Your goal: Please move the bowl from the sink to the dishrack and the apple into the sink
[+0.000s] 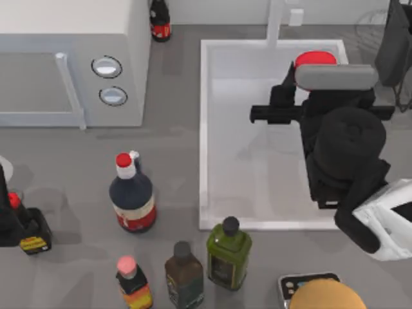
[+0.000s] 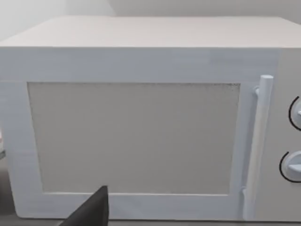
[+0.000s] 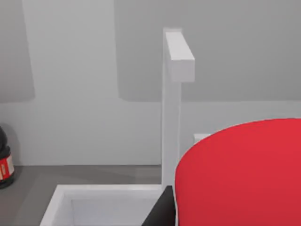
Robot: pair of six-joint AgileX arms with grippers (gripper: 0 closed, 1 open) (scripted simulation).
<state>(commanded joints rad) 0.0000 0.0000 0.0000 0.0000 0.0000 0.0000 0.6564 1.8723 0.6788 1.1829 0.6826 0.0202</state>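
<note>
right gripper (image 1: 308, 69) over the sink (image 1: 207, 129), fingers clasping the apple (image 3: 244, 174), faucet post (image 3: 173, 103) behind

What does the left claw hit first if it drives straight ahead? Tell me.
Most likely the microwave: the left wrist view faces its door squarely, with a dark claw finger low in front. How far off the door is cannot be judged.
</note>
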